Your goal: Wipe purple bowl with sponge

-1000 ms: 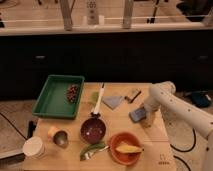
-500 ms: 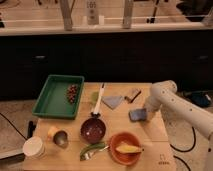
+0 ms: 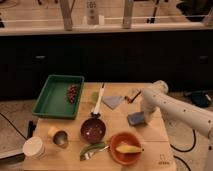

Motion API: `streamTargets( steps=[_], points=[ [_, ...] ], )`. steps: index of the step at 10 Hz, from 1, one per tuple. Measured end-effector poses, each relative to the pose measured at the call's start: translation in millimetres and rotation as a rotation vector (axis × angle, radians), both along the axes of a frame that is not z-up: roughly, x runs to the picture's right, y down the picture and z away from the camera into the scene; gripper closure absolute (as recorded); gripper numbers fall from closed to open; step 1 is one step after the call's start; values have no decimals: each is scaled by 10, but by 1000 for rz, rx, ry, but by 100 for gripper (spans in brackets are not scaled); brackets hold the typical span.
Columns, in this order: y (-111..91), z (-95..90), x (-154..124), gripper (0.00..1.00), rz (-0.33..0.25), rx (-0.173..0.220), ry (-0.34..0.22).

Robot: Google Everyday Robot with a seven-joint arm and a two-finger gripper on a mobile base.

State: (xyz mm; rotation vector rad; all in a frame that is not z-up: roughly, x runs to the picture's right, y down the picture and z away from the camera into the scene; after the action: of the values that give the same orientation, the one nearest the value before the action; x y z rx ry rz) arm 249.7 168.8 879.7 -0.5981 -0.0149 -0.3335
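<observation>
Near the right edge of the wooden bench (image 3: 156, 136), about halfway back, the gripper (image 3: 145, 115) is down at the surface at the end of the white arm (image 3: 172, 106). Its jaws are shut, but whether they hold the sponge cannot be told, since the wrist hides the tip. The small thick blue-grey block is part of the hand, above the wood.

The purple bowl (image 3: 93, 131) sits toward the front edge, near the middle, well apart from the gripper with bare wood between them. It is round, dark and glossy inside. Just to its right, at the front edge, stands the larger orange bowl (image 3: 131, 155) with something yellow in it. A long pale utensil (image 3: 99, 100) runs from the purple bowl's rim toward the back edge, and a flat pale blue cloth (image 3: 112, 102) lies beside it. A green tray (image 3: 55, 97) fills the back left corner.
</observation>
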Motion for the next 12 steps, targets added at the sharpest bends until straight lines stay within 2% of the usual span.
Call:
streamTargets(
  steps=[1,5,12],
  points=[
    [13,-15,-8,100,-20,-5,0],
    [-7,-50,-4,100,-22,-13,-9],
    [-142,-176,-36,100,-22,2,-42]
  ],
)
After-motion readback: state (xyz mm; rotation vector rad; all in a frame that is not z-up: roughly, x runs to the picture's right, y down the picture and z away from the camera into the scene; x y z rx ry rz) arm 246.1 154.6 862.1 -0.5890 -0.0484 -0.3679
